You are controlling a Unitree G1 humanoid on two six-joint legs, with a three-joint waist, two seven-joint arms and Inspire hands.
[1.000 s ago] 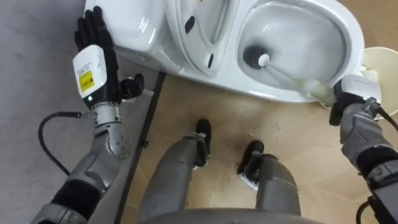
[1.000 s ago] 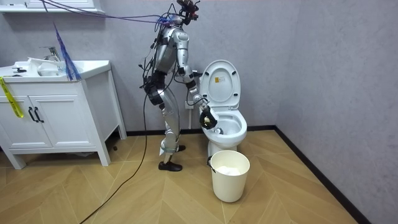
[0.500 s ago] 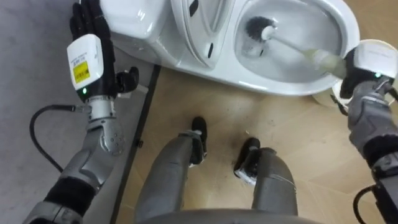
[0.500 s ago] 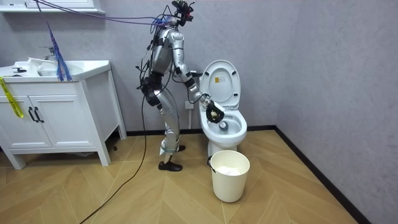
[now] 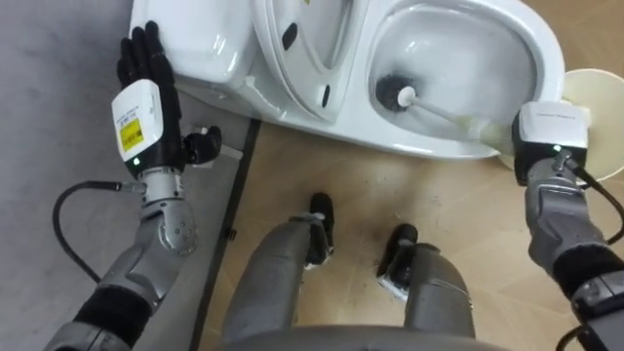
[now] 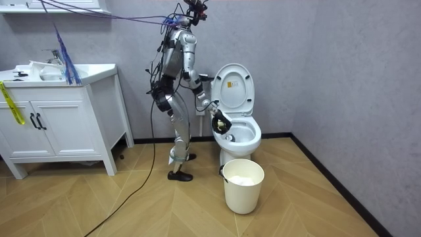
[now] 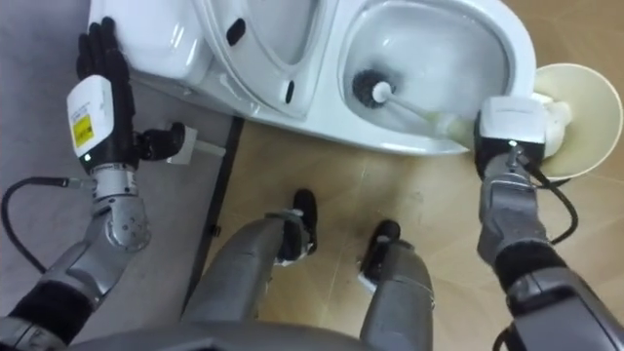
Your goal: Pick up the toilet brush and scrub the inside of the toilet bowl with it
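The white toilet (image 5: 542, 47) stands before me with its lid (image 5: 310, 39) raised. In the bowl lies the toilet brush (image 5: 394, 93), its dark bristle head against the near left wall and its pale handle slanting right. My right hand (image 5: 548, 136) is shut on the handle's end just outside the bowl's right rim. My left hand (image 5: 146, 83) is open, fingers straight, beside the tank (image 5: 210, 39) and touching it. In the room view I stand bent slightly at the toilet (image 6: 240, 135), right hand (image 6: 219, 123) over the bowl.
A cream waste bin (image 5: 597, 102) stands just right of the bowl, close behind my right hand, and is also seen in the room view, waste bin (image 6: 243, 184). A white vanity cabinet (image 6: 59, 115) stands far off at the room view's left. The grey wall lies behind the tank.
The brush head, pushed to the bowl's far side half a second ago, has been drawn back to the near left wall. My right hand pulled back with it. The view shifted.
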